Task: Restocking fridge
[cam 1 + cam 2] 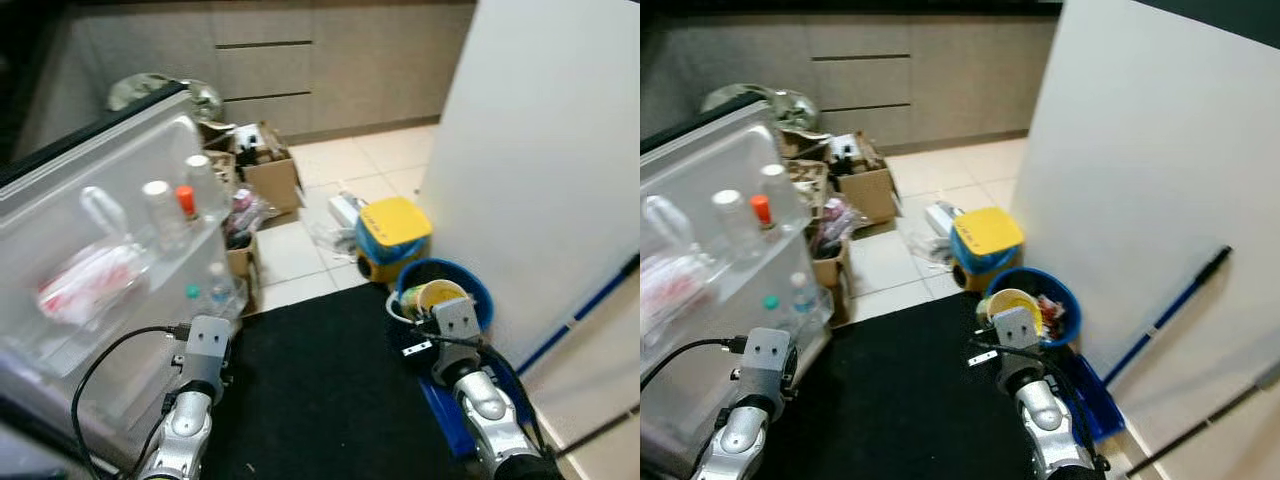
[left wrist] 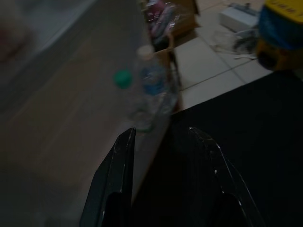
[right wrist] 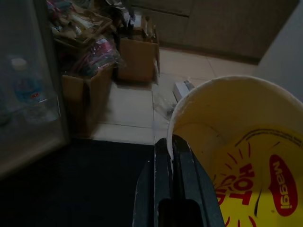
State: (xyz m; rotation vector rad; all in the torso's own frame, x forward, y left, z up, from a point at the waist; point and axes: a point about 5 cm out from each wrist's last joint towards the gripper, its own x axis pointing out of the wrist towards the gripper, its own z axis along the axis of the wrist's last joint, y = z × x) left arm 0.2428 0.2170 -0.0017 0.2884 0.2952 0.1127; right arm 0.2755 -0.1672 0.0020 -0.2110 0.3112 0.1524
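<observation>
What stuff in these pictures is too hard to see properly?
- Fridge door shelf: the frosted cover blurs the red-and-white bag, both eye views.
- Blue basket: the yellow cup and right gripper partly hide its contents.
- Small bottle: label blurred in the dark left wrist view.
- Cardboard box: contents too small.

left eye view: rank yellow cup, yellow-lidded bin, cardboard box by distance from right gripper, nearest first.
1. Yellow cup: held at its rim by the right gripper, over the blue bucket.
2. Yellow-lidded bin: on the tiles just beyond the bucket.
3. Cardboard box: farthest, ahead to the robot's left, near the cabinets.
</observation>
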